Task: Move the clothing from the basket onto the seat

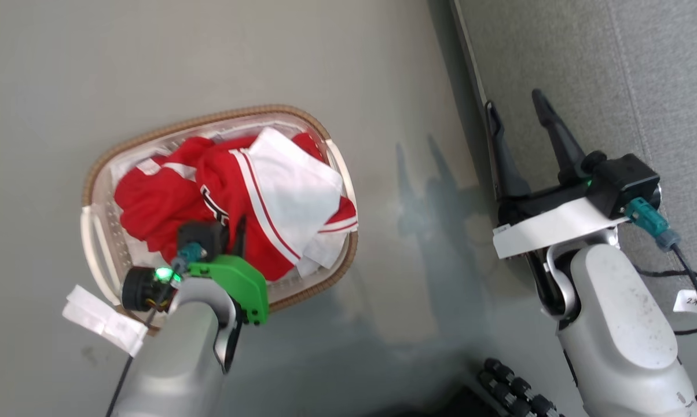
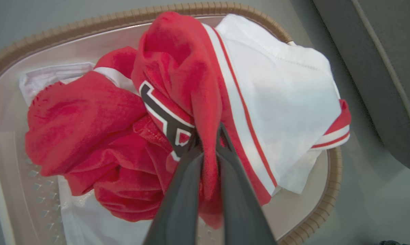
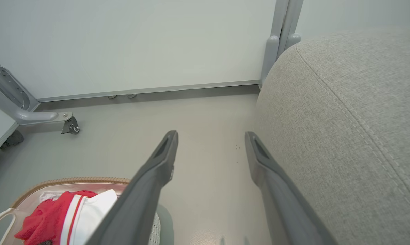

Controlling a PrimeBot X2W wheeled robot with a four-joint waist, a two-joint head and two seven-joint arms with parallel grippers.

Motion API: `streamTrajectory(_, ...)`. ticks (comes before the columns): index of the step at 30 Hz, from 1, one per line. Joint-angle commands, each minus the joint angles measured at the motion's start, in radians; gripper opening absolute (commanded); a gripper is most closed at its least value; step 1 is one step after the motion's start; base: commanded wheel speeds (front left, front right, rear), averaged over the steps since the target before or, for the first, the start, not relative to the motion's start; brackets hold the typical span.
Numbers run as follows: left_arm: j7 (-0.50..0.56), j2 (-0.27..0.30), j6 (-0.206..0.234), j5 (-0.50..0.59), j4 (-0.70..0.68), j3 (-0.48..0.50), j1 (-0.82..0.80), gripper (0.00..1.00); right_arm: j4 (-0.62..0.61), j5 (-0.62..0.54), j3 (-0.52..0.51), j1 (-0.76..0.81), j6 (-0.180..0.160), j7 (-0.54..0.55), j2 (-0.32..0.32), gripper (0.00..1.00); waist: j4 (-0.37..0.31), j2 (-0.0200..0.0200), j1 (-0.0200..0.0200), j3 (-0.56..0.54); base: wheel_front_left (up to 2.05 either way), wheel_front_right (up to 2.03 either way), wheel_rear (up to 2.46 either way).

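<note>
One red fold of the clothing (image 2: 177, 61) is pinched tight in our left hand (image 2: 208, 134); the rest lies heaped in the basket (image 2: 89, 23) on the floor (image 1: 267, 58); our right hand (image 1: 515, 103) hangs wide open, holding nothing, beside the grey seat (image 1: 615, 58).

The clothing (image 2: 89, 129) is soft cloth, the basket (image 2: 17, 177) perforated plastic, the seat (image 3: 344, 119) rough weave.

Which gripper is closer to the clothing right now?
Left. The left gripper is shut on a red fold of the clothing; the right gripper hangs open by the seat, clear of the basket.
</note>
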Motion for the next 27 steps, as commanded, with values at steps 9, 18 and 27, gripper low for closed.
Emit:
streamTrajectory(9, -0.001, 0.005, -0.017, 0.031, -0.152, -0.004, 0.169, 0.00, 0.063, -0.025, 0.013, 0.111, -0.001, -0.002, -0.009, 1.00, 0.113, 0.0000, -0.0001, -0.266, 0.00, 0.00, 0.00)
streamTrajectory(18, -0.001, 0.005, -0.022, 0.063, -0.312, 0.026, 0.256, 0.00, 0.096, -0.027, 0.020, 0.187, -0.001, -0.002, -0.017, 1.00, 0.182, 0.0000, -0.0001, -0.384, 0.00, 0.00, 0.00)
streamTrajectory(27, -0.001, 0.004, -0.042, 0.123, -0.478, 0.087, 0.321, 0.00, 0.110, -0.045, 0.030, 0.244, -0.001, -0.002, -0.015, 1.00, 0.206, 0.0000, -0.0001, -0.491, 0.00, 0.00, 0.00)
